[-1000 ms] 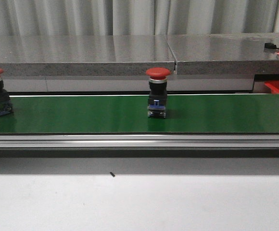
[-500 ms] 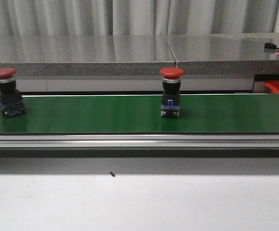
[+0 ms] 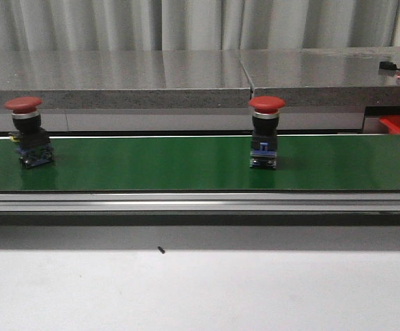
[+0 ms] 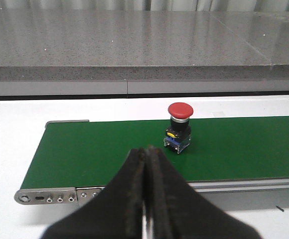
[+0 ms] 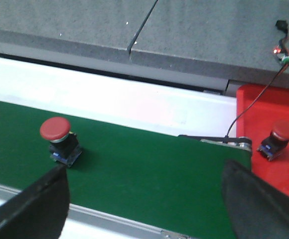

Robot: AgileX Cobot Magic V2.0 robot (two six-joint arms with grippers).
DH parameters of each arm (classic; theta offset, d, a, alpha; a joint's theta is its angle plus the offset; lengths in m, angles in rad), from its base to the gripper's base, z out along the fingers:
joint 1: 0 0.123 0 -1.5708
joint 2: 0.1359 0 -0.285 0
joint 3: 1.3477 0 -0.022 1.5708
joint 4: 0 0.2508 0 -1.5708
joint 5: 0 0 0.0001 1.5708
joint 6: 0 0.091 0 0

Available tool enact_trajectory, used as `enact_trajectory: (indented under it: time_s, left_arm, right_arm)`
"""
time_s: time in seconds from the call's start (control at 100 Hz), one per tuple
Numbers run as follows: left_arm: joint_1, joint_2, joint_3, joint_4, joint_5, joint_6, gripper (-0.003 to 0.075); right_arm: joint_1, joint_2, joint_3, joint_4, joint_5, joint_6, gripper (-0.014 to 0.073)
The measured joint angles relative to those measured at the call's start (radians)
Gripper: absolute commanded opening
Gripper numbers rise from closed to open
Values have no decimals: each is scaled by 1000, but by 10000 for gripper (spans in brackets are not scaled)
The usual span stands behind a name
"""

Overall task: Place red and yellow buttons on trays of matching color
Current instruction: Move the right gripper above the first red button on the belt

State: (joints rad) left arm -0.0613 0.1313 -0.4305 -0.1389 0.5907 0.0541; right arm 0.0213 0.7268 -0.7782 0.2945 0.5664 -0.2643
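Two red mushroom-head push buttons stand upright on a green conveyor belt [image 3: 152,164] that runs across the middle of the front view. The left button [image 3: 29,132] sits at the far left of the frame, the middle button [image 3: 265,132] right of centre, well apart from it. Each has a smooth, domed red cap, a silver collar beneath it, a black barrel and a squarish blue and black contact block at the base.

They look like rigid, hard plastic parts, light and sturdy, but top-heavy (the wide cap sits on a narrow base), so a sideways nudge could tip one. The glossy dome would likely slip; the flat-sided block or barrel below the cap seems the surer place to take hold.

The belt looks matte and slightly grippy, edged by a ribbed aluminium rail [image 3: 200,202]. Behind it a speckled grey stone ledge [image 3: 117,83] reflects light. A white worktop [image 3: 200,289] fills the lower frame.

At the right of the right wrist view, a glossy red tray [image 5: 274,134] lies beside the belt's end, holding another red button [image 5: 280,137]. No yellow button or yellow tray is visible.

The left end effector [image 4: 145,169] has its dark fingers pressed together, holding nothing. The right end effector [image 5: 144,199] is spread wide and empty.
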Motion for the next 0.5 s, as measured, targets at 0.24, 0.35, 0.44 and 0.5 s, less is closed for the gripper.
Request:
enact_trajectory:
  time_s: [0.24, 0.35, 0.44, 0.5]
  left_arm:
    - [0, 0, 0, 0, 0, 0, -20]
    - [0, 0, 0, 0, 0, 0, -20]
    - [0, 0, 0, 0, 0, 0, -20]
    - [0, 0, 0, 0, 0, 0, -20]
  right_arm:
    - [3, 202, -151, 6, 204, 0, 624]
    - [28, 324, -203, 6, 238, 0, 624]
    - [61, 417, -230, 6, 242, 0, 624]
    - [83, 472, -246, 6, 242, 0, 624]
